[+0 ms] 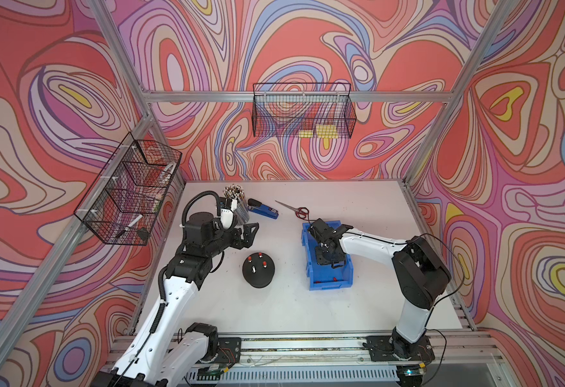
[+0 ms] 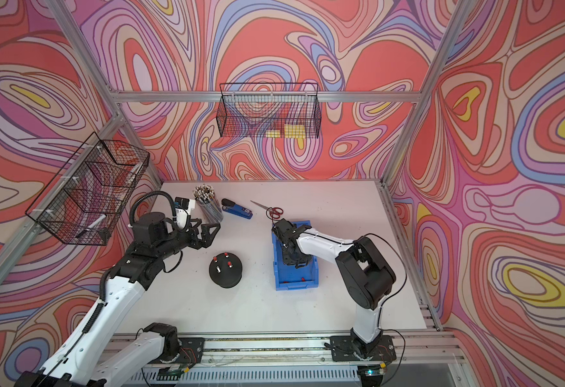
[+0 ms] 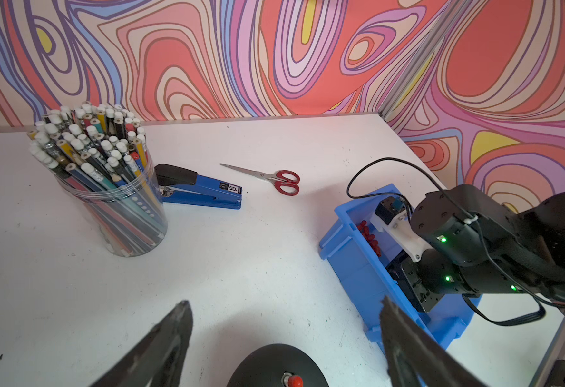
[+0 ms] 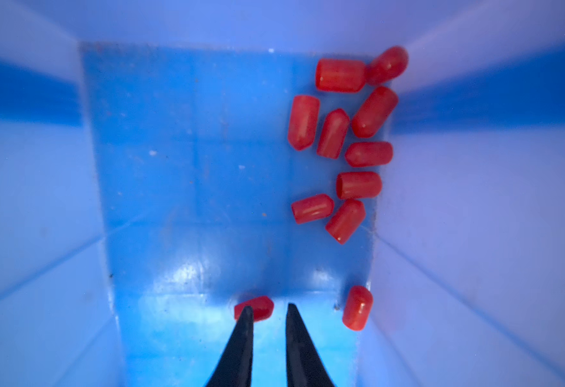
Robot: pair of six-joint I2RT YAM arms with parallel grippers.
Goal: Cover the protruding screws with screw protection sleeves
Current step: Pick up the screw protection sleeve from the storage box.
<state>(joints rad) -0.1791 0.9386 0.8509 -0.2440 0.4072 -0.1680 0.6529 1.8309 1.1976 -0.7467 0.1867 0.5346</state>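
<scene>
Right fingers [image 4: 240, 351] stand narrowly apart, gripping nothing, low inside blue bin [image 4: 40, 201]; one red sleeve [image 4: 259, 306] lies against one fingertip, partly across the gap, other sleeves [image 4: 358, 185] strewn along a side wall.

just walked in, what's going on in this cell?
The right gripper is down in the blue bin of red caps, jaws slightly apart, one cap at a fingertip but not pinched. On the black puck, three studs wear red caps and one is bare. The left gripper hovers open and empty near the puck.
</scene>
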